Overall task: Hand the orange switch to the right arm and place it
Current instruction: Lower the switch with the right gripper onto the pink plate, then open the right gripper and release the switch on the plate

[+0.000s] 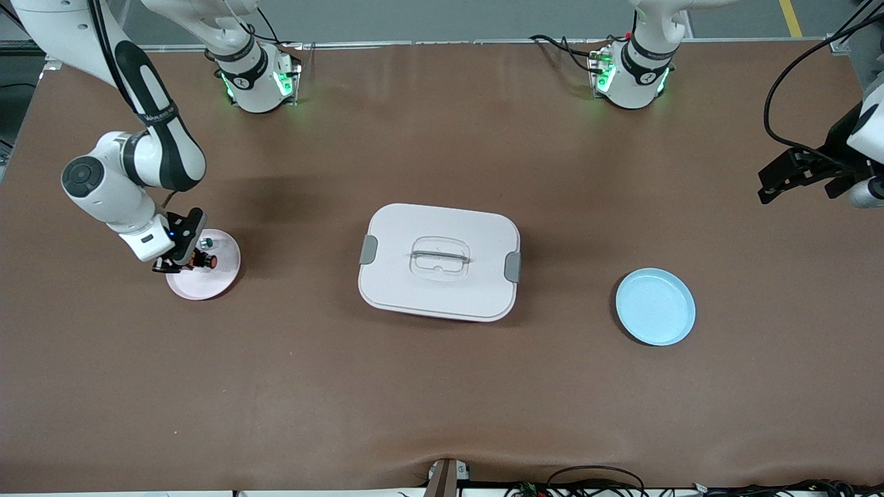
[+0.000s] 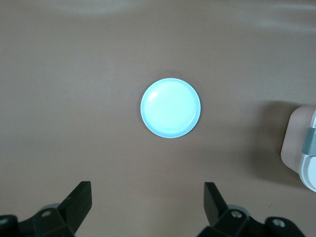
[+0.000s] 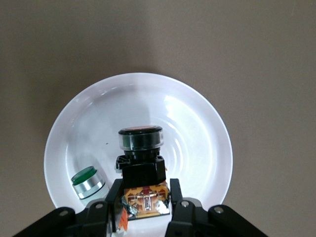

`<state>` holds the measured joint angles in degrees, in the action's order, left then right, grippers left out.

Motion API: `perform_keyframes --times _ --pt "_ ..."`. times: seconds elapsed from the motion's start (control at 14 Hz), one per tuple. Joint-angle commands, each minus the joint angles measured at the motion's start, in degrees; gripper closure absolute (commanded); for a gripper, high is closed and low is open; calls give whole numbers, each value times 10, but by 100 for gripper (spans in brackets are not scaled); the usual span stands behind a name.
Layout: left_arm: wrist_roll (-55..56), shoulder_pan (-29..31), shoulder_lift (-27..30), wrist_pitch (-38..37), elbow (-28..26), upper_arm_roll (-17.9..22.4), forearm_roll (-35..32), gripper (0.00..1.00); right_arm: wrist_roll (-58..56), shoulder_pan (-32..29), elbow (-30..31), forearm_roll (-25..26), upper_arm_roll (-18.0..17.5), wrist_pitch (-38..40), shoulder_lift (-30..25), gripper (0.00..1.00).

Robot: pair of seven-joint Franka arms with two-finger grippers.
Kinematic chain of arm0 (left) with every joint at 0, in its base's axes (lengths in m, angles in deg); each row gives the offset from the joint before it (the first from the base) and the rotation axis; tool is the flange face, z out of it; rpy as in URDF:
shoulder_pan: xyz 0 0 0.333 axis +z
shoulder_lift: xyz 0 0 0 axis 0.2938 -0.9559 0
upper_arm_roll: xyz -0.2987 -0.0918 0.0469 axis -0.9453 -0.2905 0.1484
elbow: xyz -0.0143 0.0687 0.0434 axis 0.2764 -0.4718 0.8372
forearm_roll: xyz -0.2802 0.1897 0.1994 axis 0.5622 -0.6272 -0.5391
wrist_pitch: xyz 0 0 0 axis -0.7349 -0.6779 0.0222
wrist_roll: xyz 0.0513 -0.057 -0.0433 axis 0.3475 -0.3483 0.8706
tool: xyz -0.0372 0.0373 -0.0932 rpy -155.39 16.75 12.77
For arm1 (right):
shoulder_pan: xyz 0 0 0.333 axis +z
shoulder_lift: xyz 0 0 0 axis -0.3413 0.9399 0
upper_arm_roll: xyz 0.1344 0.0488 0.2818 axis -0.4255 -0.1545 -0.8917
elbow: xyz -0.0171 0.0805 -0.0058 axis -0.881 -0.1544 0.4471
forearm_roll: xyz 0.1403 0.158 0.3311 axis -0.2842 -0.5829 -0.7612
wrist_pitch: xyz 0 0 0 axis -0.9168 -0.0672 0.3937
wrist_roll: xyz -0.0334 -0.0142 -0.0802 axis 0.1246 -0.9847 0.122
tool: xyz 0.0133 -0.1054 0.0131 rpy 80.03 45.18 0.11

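Front view: right gripper (image 1: 185,261) clamped on switch (image 1: 205,261) over pink plate (image 1: 224,276); left gripper (image 1: 794,176) idle. Left wrist: spread wide, empty, above blue plate (image 2: 171,107). Right wrist: handover done (release pending).

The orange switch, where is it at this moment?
The orange switch is in the shut right gripper, over the pink plate at the right arm's end of the table, beside a small green-tipped part.
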<state>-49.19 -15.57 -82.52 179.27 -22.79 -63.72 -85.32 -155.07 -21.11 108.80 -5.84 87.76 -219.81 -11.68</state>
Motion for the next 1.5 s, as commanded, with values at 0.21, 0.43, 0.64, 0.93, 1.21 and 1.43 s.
perform_keyframes --times 0.21,0.43,0.64,0.93,1.21,1.43 --pt "-9 -2 9 -10 -7 2 8 0 -10 -14 -9 2 -13 -17 27 100" --pt "-11 -2 9 -18 -7 2 8 0 -10 -13 -9 2 -15 -27 35 100" --pt "-12 -1 10 -20 -8 2 8 0 -10 -13 -9 2 -17 -28 40 100" --pt "-12 0 10 -22 -7 1 8 0 -11 -12 -13 3 -20 -28 49 100" --pt "-12 0 10 -22 -8 2 8 0 -11 -12 -15 3 -21 -33 52 100" --pt "-12 0 10 -22 -8 2 8 0 -8 -10 -24 2 -21 -33 55 95"
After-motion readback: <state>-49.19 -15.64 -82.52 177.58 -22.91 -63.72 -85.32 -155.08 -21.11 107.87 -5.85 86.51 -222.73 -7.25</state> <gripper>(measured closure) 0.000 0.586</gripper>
